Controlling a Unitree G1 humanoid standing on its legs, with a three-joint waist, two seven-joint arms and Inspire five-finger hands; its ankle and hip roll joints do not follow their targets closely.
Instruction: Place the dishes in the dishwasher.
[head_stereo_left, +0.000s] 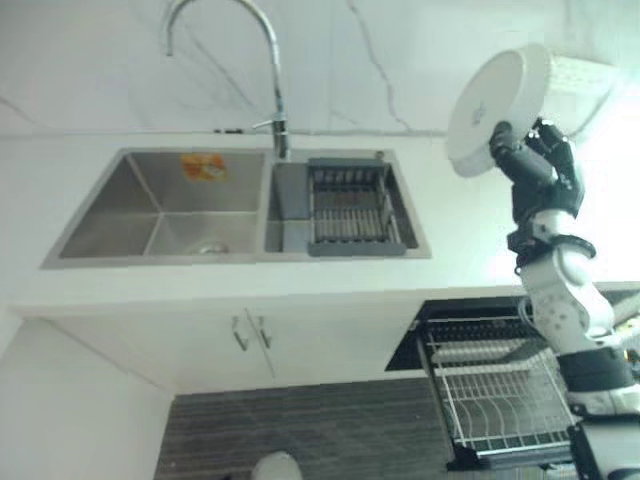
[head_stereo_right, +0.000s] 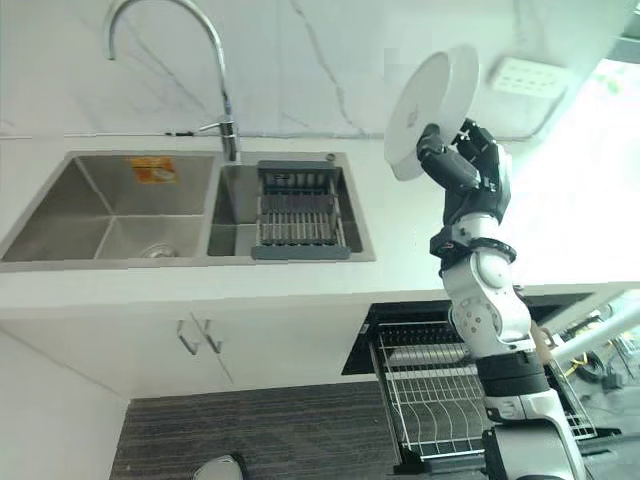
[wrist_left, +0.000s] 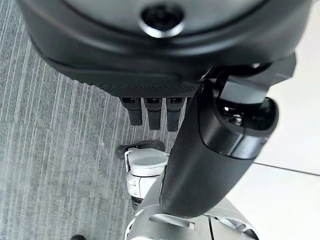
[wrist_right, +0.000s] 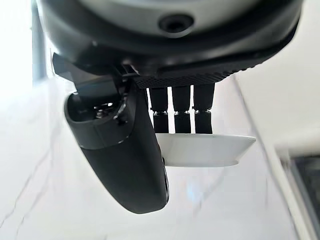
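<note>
- Your dish: a white shallow bowl (head_stereo_left: 497, 105), plain, underside facing the head camera, tilted nearly on edge. It's up in the air over the right end of the counter, in front of the marble wall — well above the dishwasher.
- Dishwasher rack (head_stereo_left: 495, 395) is pulled out below the counter at right — white wire, a few pale pieces in its back part, too small to identify.
- White countertop (head_stereo_right: 200, 285) with a steel double sink (head_stereo_left: 160, 205); a dark drainer basket (head_stereo_left: 352, 208) sits in the right basin, tall curved faucet (head_stereo_left: 268, 60) behind. Grey striped floor (head_stereo_left: 300, 430) below the white cabinets.
- Right hand (head_stereo_left: 535, 150) is raised high and clamped on the bowl: fingers (wrist_right: 182, 112) on one face at the rim, thumb on the other.
- Left hand (wrist_left: 165, 107) hangs low over the floor, fingers straight, holding nothing.
</note>
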